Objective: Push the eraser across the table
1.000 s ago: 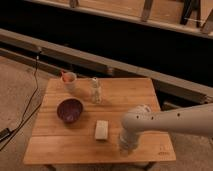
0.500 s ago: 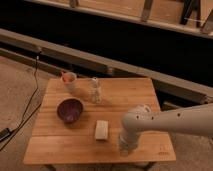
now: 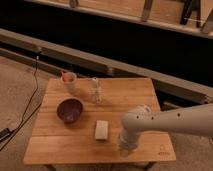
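A white robot arm [image 3: 170, 120] reaches in from the right over the table [image 3: 130, 92], a small square of light-brown planks on a concrete floor, and its gripper [image 3: 126, 146] hangs low over the near right part of the top. The eraser is in view of the camera. A dark purple bowl [image 3: 69, 110] sits left of centre, with the pale beige eraser [image 3: 102, 130] just left of the gripper, a clear bottle [image 3: 95, 90] mid-table and a small cup [image 3: 69, 81] at the far left.
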Motion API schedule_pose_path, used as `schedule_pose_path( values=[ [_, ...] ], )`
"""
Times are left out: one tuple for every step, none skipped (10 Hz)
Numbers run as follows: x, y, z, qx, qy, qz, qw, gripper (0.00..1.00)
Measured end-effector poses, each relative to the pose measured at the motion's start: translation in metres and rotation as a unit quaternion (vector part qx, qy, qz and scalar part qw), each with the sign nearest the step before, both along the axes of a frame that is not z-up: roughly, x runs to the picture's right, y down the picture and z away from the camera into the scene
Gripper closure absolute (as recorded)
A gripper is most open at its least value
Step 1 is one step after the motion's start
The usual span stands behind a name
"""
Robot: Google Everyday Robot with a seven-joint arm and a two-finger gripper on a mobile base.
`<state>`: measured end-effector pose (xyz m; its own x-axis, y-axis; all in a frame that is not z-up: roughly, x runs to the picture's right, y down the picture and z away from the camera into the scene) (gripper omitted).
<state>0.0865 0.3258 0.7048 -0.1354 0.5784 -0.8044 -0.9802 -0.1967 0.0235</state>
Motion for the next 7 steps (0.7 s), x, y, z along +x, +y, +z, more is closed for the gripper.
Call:
schedule_pose_path(
  values=[
    [0.0000, 0.0000, 0.0000, 0.000, 0.000, 0.000, 1.0000, 0.69],
    [0.0000, 0.0000, 0.0000, 0.000, 0.000, 0.000, 1.0000, 0.71],
    [0.0000, 0.0000, 0.0000, 0.000, 0.000, 0.000, 1.0000, 0.76],
    [0.0003, 0.0001, 0.0001, 0.000, 0.000, 0.000, 1.0000, 0.74],
    [0.0003, 0.0000, 0.0000, 0.000, 0.000, 0.000, 1.0000, 0.69],
    [0.0003, 0.0000, 0.0001, 0.000, 0.000, 0.000, 1.0000, 0.57],
    [0.0003, 0.0000, 0.0001, 0.000, 0.000, 0.000, 1.0000, 0.48]
  ],
)
